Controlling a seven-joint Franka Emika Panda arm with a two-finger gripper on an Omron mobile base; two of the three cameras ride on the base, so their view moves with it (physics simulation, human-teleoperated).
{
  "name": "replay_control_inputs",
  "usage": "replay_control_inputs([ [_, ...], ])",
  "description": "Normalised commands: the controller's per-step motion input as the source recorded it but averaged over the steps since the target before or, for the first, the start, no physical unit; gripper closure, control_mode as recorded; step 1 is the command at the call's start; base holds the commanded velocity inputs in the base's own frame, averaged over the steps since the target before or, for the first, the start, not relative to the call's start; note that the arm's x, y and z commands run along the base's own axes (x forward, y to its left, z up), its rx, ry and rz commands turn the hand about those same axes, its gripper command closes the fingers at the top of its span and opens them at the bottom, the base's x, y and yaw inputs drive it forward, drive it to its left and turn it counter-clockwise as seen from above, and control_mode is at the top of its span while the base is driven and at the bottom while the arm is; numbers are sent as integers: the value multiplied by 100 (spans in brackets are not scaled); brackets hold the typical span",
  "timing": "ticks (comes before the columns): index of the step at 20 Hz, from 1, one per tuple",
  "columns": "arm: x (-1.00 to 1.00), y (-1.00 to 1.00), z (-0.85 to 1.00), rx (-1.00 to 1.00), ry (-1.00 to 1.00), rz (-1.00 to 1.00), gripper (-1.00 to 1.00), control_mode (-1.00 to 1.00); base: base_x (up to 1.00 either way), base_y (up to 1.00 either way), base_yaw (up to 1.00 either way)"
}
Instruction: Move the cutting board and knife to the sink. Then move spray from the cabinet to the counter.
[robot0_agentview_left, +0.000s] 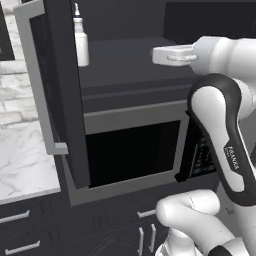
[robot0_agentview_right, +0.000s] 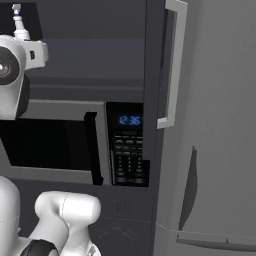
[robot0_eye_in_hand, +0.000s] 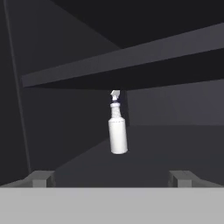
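Arm raised high and bent at the elbow, forearm reaching forward into the open cabinet (robot0_agentview_left: 60, 100), hand held about level at shelf height. Gripper (robot0_eye_in_hand: 111, 178) pointed straight at the spray (robot0_eye_in_hand: 117, 131), its two fingertips (robot0_eye_in_hand: 40, 178) set wide apart, nothing between them. Spray standing upright on the dark cabinet shelf, nozzle on top, well ahead of the fingers and not touching them — seen centred between the two tips in the hand view. In the left base view, spray (robot0_agentview_left: 80, 42) placed near the left side of the shelf, just beside the opened door, with the hand to its right and some free shelf between. In the right base view, only the top of the spray (robot0_agentview_right: 19, 25) visible, above the white wrist, which covers the rest. Cabinet door swung out toward the camera, with one long grey bar handle (robot0_agentview_left: 37, 80) along its edge. Below the shelf, one microwave (robot0_agentview_left: 132, 150) with dark window and a control panel with lit blue clock (robot0_agentview_right: 129, 120). On the far left, white marble counter (robot0_agentview_left: 25, 155) with drawers under it. On the right, a tall grey fridge (robot0_agentview_right: 215, 125). Nothing standing between gripper and bottle — path over the shelf free. Counted: one spray, one arm, two fingertips, one microwave.
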Motion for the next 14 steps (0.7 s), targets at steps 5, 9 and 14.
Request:
replay_control_inputs([
  [5, 46, 0, 0, 0, 2, 0, -100, -100, 0, 0, 0],
  [9, 36, 0, 0, 0, 6, 0, -100, -100, 0, 0, 0],
  [14, 17, 0, 0, -1, 9, 1, -100, -100, 0, 0, 0],
])
